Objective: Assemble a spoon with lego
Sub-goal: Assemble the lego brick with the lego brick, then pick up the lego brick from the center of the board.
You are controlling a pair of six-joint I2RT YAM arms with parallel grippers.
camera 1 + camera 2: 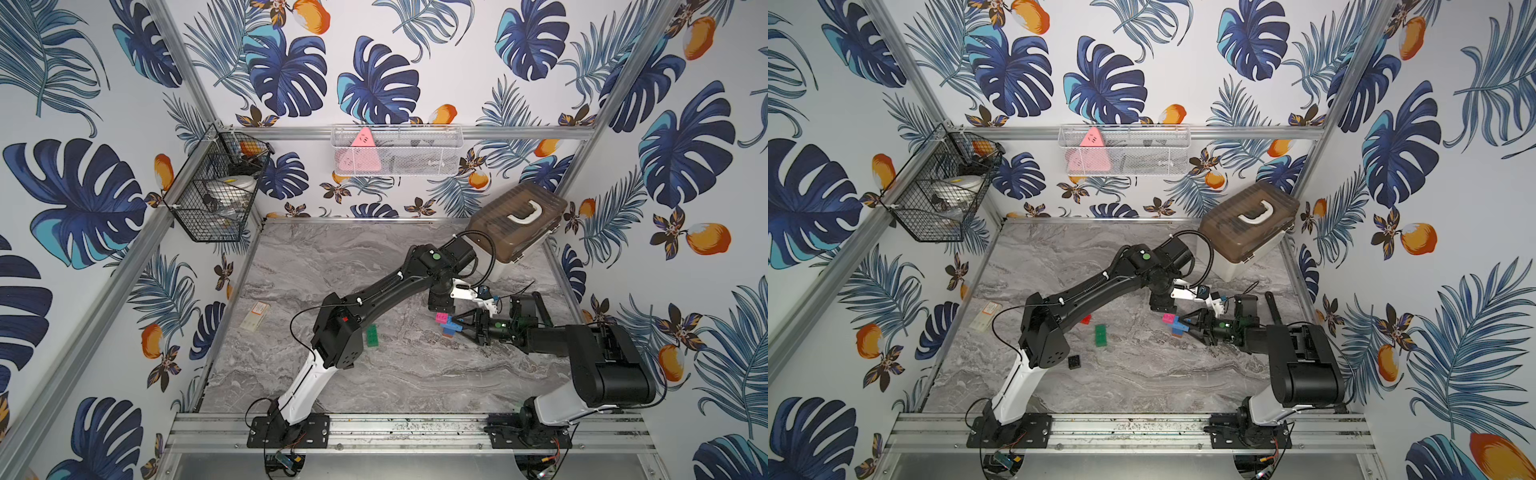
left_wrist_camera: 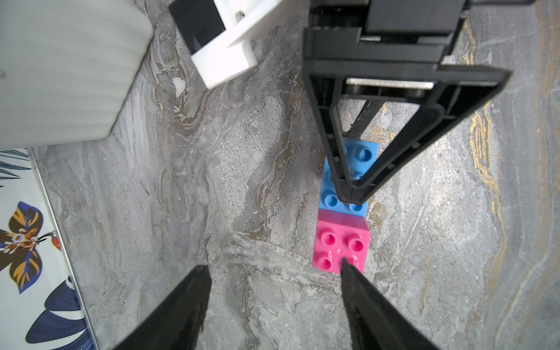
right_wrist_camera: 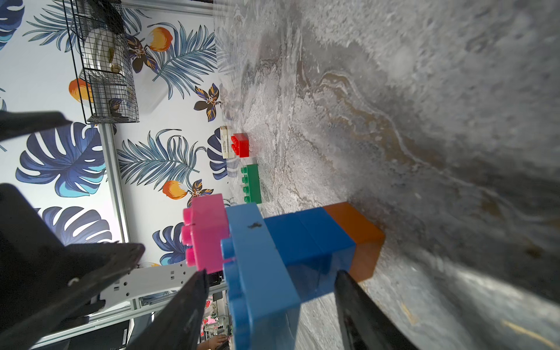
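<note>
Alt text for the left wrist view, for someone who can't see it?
A pink brick sits on one end of a light blue long brick above the marble table. The open left gripper has one fingertip over the pink brick; a finger of the right gripper crosses the light blue one.

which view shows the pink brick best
The left wrist view: it looks down on the pink brick, close and sharp, studs up, on the light blue brick's end. The right wrist view shows the pink brick side-on. In both top views the pink brick is only a small patch.
</note>
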